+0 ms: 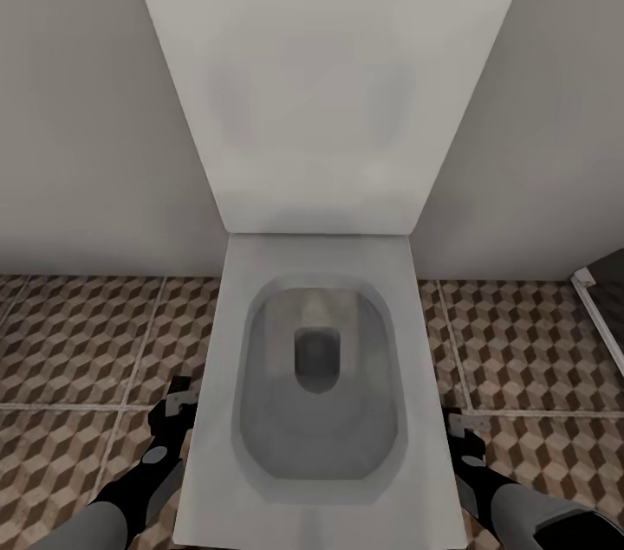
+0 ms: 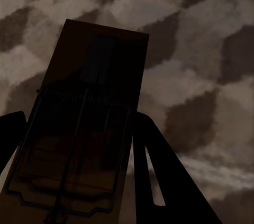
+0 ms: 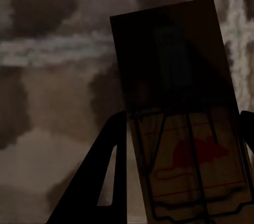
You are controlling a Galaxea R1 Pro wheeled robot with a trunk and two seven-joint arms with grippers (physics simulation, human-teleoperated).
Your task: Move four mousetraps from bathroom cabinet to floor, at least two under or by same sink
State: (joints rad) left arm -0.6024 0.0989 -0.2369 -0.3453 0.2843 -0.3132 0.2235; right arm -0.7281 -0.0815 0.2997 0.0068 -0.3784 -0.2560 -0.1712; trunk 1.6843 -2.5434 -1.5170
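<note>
Patterned tiles of the bathroom floor (image 1: 78, 342), brown, beige and cream cubes with pale grout lines, are seen on both sides of a white toilet (image 1: 316, 377) whose open bowl faces the head camera and whose raised lid (image 1: 325, 74) leans against a pale grey wall (image 1: 78, 100). At the floor's right edge a dark object with a white frame (image 1: 602, 307) is partly cut off, and what it is cannot be told.

The left gripper (image 1: 178, 403) is held low beside the left edge of the toilet, above the tiles. In the left wrist view a mousetrap (image 2: 87, 128) is clamped between its dark fingers (image 2: 159, 176), a flat brown wooden base with a wire frame over it, with the cube-patterned floor behind.

The right gripper (image 1: 464, 429) is held low beside the right edge of the toilet. In the right wrist view a second mousetrap (image 3: 182, 123) is gripped between its fingers (image 3: 106, 176); a red mouse figure is printed on the pale part of its base under the wire. Blurred tiles and a grout line are seen behind it.
</note>
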